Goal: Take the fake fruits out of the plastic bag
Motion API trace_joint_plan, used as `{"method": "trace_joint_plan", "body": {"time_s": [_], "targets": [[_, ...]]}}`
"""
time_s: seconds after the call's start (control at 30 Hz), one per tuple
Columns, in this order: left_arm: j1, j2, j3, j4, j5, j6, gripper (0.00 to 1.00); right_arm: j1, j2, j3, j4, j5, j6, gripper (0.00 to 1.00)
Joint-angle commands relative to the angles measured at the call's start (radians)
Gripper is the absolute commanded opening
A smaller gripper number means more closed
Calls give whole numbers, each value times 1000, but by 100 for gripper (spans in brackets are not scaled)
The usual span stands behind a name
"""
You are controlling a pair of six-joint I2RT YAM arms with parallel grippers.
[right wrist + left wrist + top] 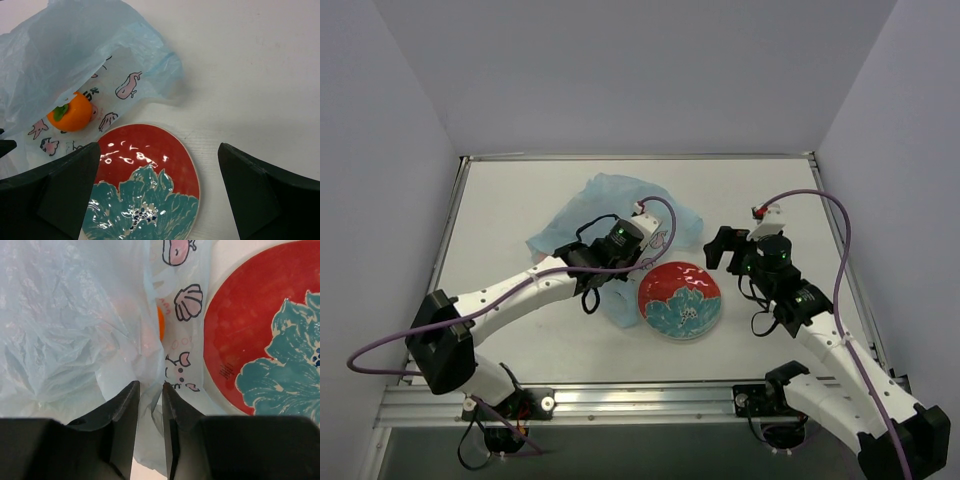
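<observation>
The light-blue plastic bag (pixel 610 200) lies crumpled at mid-table, left of the red plate (pixel 680 300). My left gripper (pixel 642 258) sits over the bag's right edge. In the left wrist view my left gripper (pixel 150 385) is shut on a fold of the bag (pixel 65 325). An orange fruit (pixel 160 322) shows as a sliver just ahead, inside the bag. The right wrist view shows the orange fruit (pixel 70 112) with its green calyx inside the bag (pixel 75 50), near its opening. My right gripper (pixel 722 250) is open and empty, right of the plate. Other fruits are hidden.
The red plate with the teal flower (pixel 145 155) lies bare beside the bag's printed edge; it also shows in the left wrist view (pixel 240 330). White table surface (pixel 250 75) extends behind and right of the plate. Grey walls enclose the table.
</observation>
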Motion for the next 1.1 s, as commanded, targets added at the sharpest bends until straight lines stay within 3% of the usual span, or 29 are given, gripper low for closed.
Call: {"method": "trace_joint_plan", "body": {"time_s": [0.0, 0.17, 0.33, 0.6, 1.07], "targets": [[-4, -55, 5, -60, -38, -2, 21, 29, -16, -1, 36, -11, -1, 100], [-1, -127, -8, -101, -42, -10, 5, 92, 59, 7, 88, -168, -32, 100], [13, -179, -36, -100, -21, -27, 4, 144, 131, 16, 136, -274, -44, 100], [33, -238, -97, -55, -10, -37, 2, 222, 235, 65, 202, -243, -64, 100], [48, -353, -159, -22, 14, -43, 2, 348, 635, 215, 372, -153, -64, 100]]}}
